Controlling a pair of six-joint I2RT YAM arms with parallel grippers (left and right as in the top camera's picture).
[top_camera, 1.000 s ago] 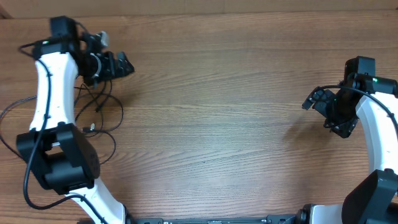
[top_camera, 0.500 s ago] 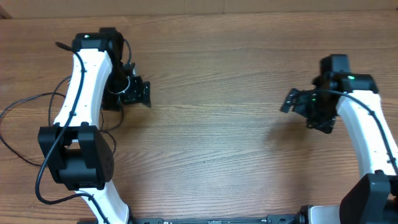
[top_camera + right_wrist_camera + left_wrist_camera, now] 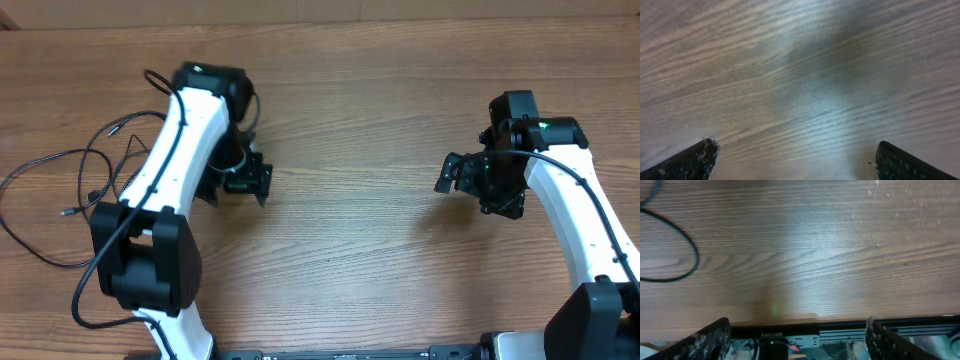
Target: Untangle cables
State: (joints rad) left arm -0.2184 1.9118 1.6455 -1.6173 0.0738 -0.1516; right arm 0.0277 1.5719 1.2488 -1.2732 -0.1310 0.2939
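Observation:
The cables (image 3: 112, 129) are thin black cords that lie in loose loops on the wooden table (image 3: 350, 230) at the far left, with small plugs at some ends. One loop shows at the left edge of the left wrist view (image 3: 694, 255). My left gripper (image 3: 245, 183) is to the right of the cables, apart from them, open and empty (image 3: 797, 321). My right gripper (image 3: 455, 172) hovers over bare wood on the right half, open and empty (image 3: 796, 145).
The left arm's white links (image 3: 175, 140) stretch from the front left across the cable area. A thicker black wire (image 3: 85, 290) hangs by the left arm's base. The right arm (image 3: 570, 210) stands along the right edge.
My left gripper has swung right and toward the table's middle, away from the cables, which now lie more spread out. My right gripper has moved left toward the middle.

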